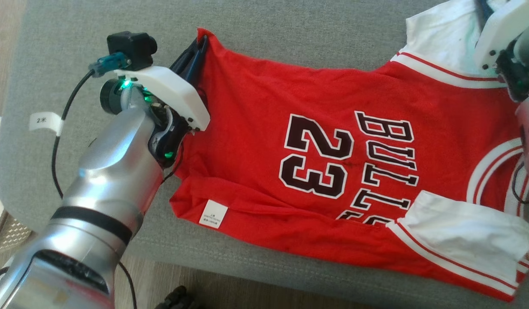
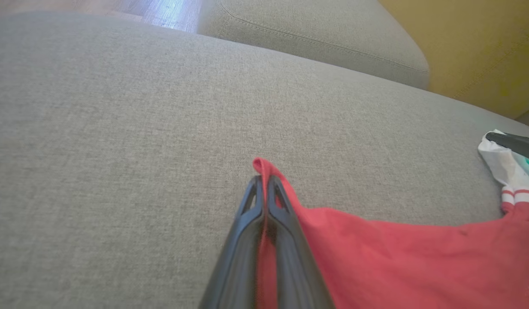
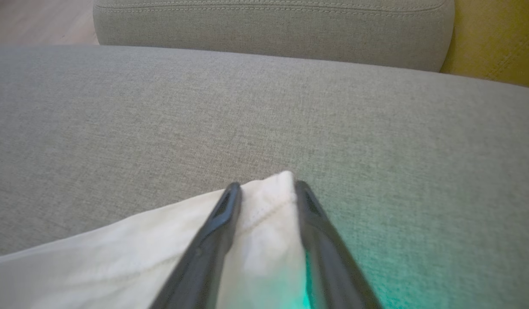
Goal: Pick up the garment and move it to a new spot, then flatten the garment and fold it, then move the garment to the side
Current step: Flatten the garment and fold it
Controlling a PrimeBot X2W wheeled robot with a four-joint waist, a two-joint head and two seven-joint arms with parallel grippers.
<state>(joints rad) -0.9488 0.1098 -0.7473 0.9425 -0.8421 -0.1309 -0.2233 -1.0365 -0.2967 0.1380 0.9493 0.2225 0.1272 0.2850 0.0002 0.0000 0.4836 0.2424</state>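
The garment (image 1: 255, 107) is bright red with white sleeves, each edged in thin red and white stripes. Black characters outlined in white read "23" and "BULLS". A small white tag (image 1: 213, 213) marks its near left hem. The sofa cushion (image 1: 290, 25) beneath is plain grey weave. The left arm (image 1: 105, 189) is silver with a black band; its fingers (image 2: 292, 244) are near-black.

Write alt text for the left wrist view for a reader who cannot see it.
The left gripper, shut on a corner of the red jersey, points across a grey sofa cushion. The jersey trails off to the lower right, its white sleeve at the right edge.
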